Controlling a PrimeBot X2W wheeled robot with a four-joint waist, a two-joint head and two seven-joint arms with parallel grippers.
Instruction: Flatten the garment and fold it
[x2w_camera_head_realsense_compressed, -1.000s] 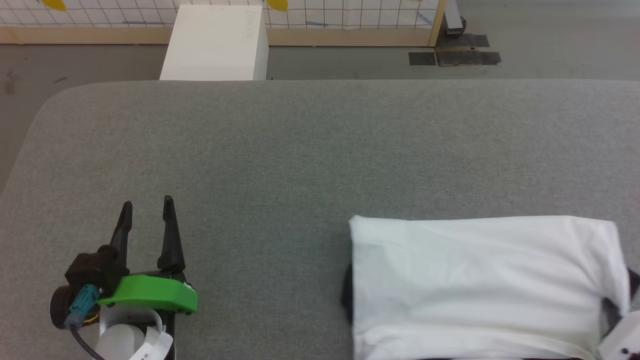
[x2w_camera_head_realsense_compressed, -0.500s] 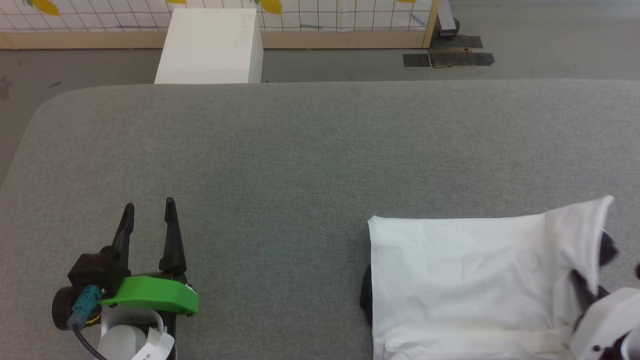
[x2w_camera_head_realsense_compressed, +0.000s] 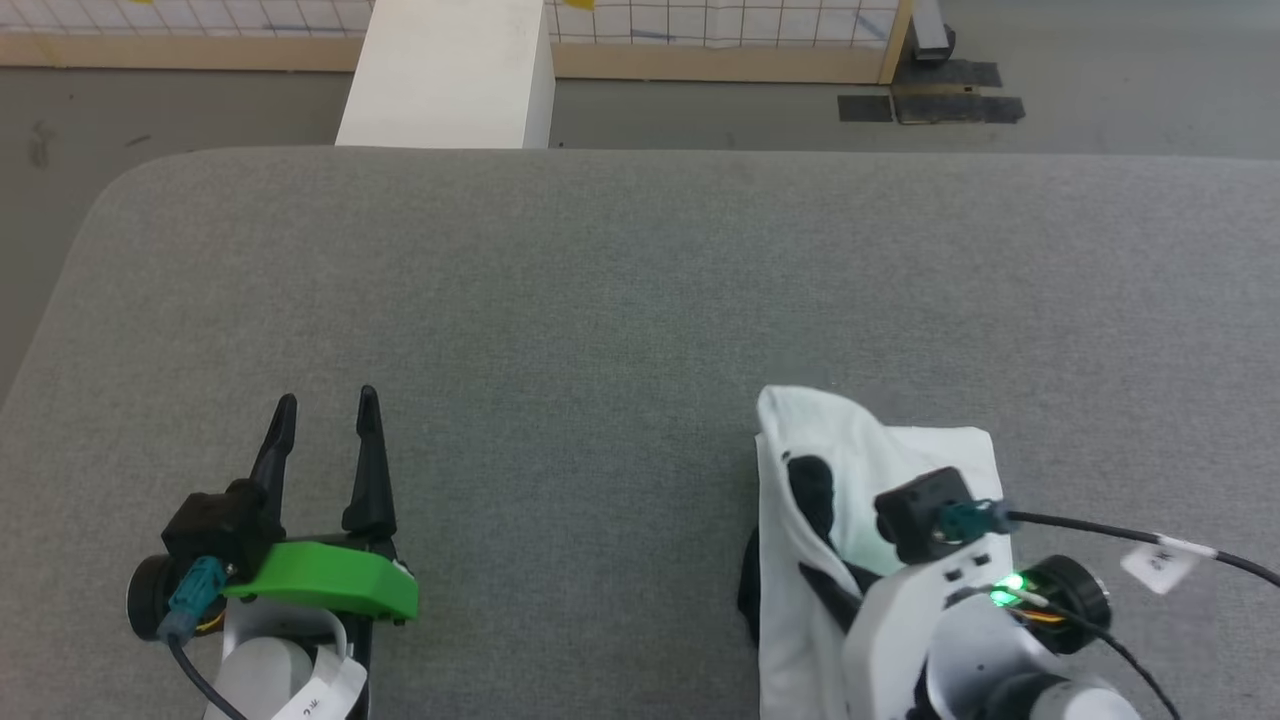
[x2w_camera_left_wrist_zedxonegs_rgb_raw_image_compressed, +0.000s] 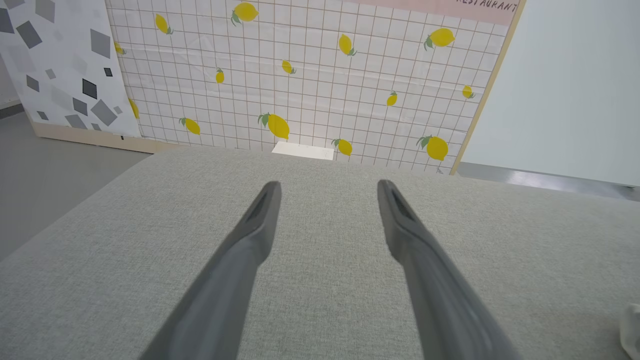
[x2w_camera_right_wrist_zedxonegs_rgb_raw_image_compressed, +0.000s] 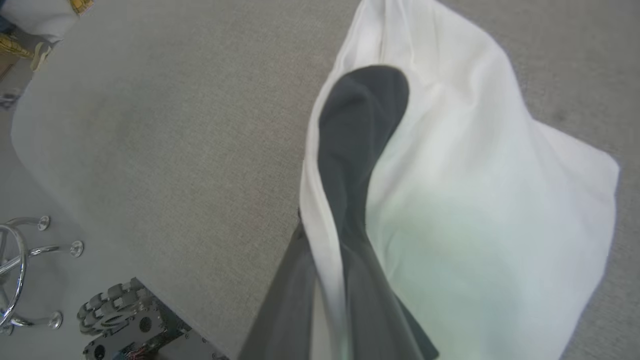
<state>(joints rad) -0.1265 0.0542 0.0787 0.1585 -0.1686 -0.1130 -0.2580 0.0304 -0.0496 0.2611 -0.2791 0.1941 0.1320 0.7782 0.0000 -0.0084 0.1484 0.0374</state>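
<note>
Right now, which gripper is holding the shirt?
The right gripper, shut on the garment's white fabric; the left gripper hangs open over the grey table.

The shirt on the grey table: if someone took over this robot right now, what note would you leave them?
Left pincer: open, empty, over the bare grey table, well apart from the cloth.
Right pincer: shut on an edge of the garment, holding that part raised.
Garment: at the near right of the table, doubled over and bunched narrow.
Done: a fold seems to be under way.
Left: lay the held edge down, let go, smooth it, finish folding.
</note>
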